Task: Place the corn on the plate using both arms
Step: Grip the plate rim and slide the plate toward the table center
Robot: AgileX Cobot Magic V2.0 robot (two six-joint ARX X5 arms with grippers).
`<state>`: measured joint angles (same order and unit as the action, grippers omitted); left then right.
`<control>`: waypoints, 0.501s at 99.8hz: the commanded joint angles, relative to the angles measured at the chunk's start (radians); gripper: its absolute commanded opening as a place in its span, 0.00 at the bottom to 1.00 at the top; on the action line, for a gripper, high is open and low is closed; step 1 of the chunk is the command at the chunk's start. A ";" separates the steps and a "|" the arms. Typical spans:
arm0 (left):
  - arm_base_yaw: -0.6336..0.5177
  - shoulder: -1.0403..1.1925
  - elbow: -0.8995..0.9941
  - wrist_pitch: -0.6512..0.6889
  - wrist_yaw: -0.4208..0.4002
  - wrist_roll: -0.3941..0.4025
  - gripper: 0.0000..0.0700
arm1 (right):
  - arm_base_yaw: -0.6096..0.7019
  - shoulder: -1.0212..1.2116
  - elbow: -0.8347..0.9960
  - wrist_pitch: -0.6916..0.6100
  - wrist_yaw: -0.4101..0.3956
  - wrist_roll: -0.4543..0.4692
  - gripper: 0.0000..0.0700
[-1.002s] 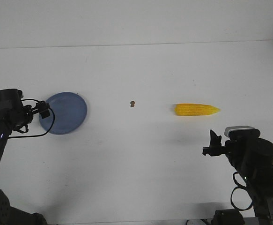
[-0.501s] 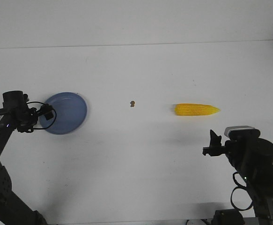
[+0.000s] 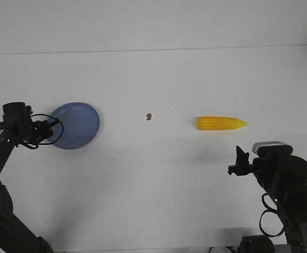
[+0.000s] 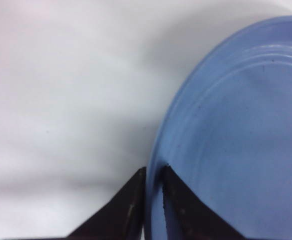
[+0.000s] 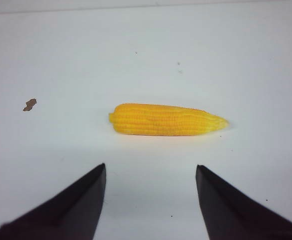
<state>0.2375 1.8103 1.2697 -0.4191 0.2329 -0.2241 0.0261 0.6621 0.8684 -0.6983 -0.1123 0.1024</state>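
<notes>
No text, label, brand, number or sign can be read in any of the views. The white bench [image 3: 158,179], the blue plate [image 3: 77,125] at the left of the front frame, and the yellow corn cob [image 3: 221,124] at the right all show plain, unmarked surfaces; the black arm at the lower left bears a small white label, too small to read.

Bright, even light; soft shadows; slight blur
</notes>
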 commanded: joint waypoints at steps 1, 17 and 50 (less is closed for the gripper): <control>0.008 -0.005 0.014 -0.010 0.038 0.006 0.01 | 0.001 0.006 0.020 0.010 -0.003 0.006 0.54; 0.005 -0.091 0.014 -0.035 0.142 0.021 0.01 | 0.001 0.006 0.020 0.010 -0.003 0.006 0.54; -0.135 -0.292 -0.018 -0.067 0.220 -0.003 0.01 | 0.001 0.006 0.020 0.018 -0.003 0.006 0.54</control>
<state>0.1421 1.5131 1.2644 -0.4797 0.4377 -0.2203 0.0261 0.6621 0.8684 -0.6952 -0.1123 0.1024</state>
